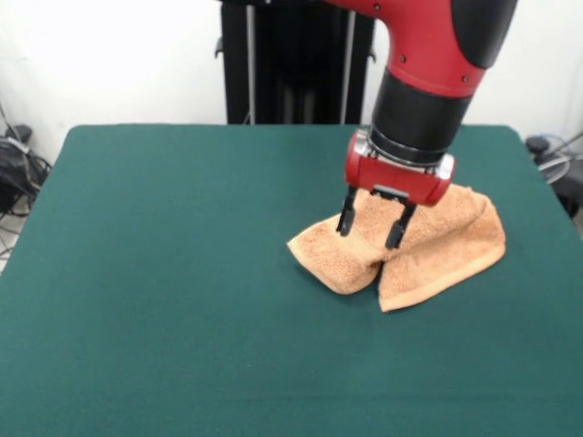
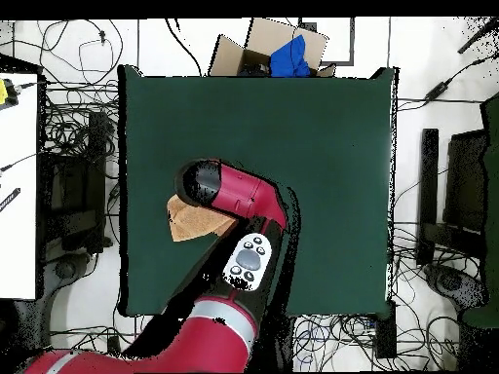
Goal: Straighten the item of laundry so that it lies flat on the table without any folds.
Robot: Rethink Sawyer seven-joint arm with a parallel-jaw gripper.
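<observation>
The item of laundry (image 1: 437, 250), a light-orange terry towel, lies bunched and folded on the right part of the table (image 1: 182, 273), with two lobes meeting in a crease at the front. My gripper (image 1: 373, 229) hangs just over the towel's left lobe, open, its two black fingers spread and nothing between them. In the overhead view the arm covers most of the towel (image 2: 185, 226); only its left part shows, and the gripper itself is hidden under the arm.
The dark green table top stretches wide to the left and front of the towel in the front view. Cables and equipment lie on the floor around the table (image 2: 331, 146). A cardboard box (image 2: 273, 49) sits beyond its far edge.
</observation>
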